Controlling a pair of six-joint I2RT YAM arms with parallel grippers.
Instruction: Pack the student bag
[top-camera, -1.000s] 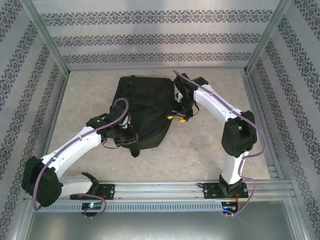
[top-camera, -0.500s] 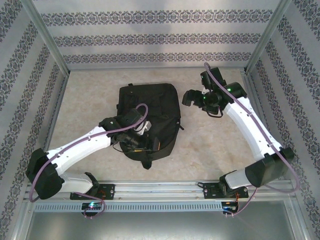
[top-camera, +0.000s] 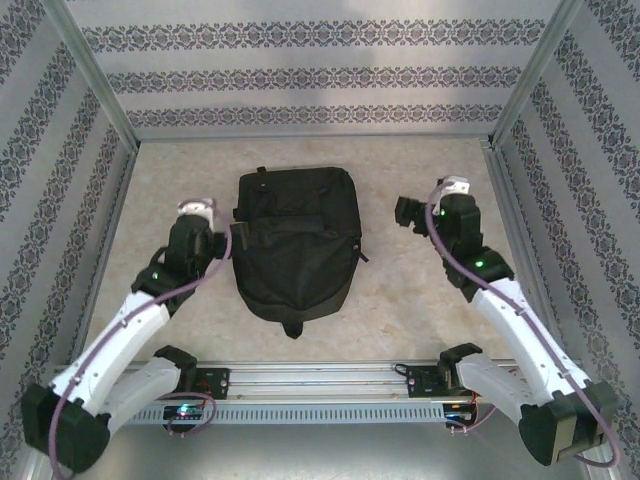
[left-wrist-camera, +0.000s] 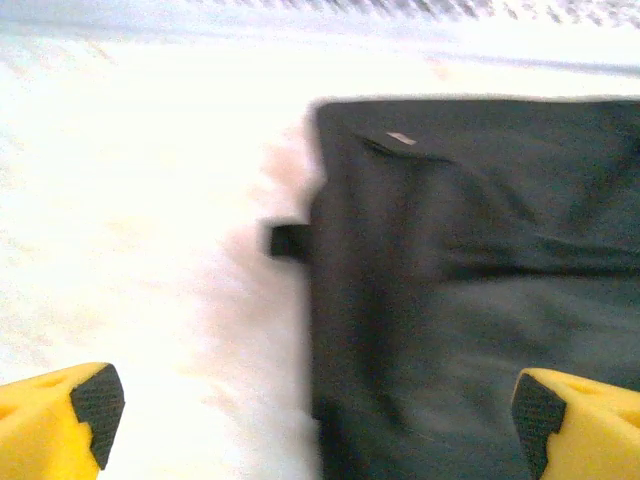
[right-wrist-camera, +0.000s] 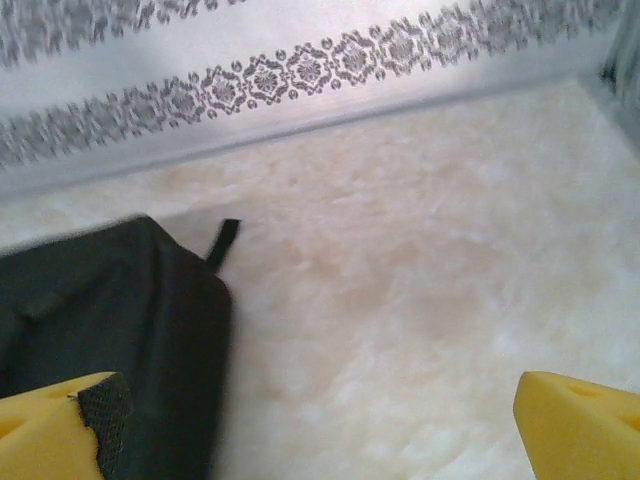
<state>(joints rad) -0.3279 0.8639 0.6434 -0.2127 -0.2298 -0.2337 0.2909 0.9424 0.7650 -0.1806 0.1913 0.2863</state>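
Observe the student bag (top-camera: 298, 245) flat on the surface (top-camera: 400, 290) at frame centre; left tool (left-wrist-camera: 310, 405) and right tool (right-wrist-camera: 315, 410) flank it, both spread.

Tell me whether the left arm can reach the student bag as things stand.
Probably yes: the left gripper hangs open over the student bag's left edge, with nothing lying between them.

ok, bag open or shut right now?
Looks shut: the bag lies flat on the table, no gaping pocket or contents visible from above. Zips too small to confirm.
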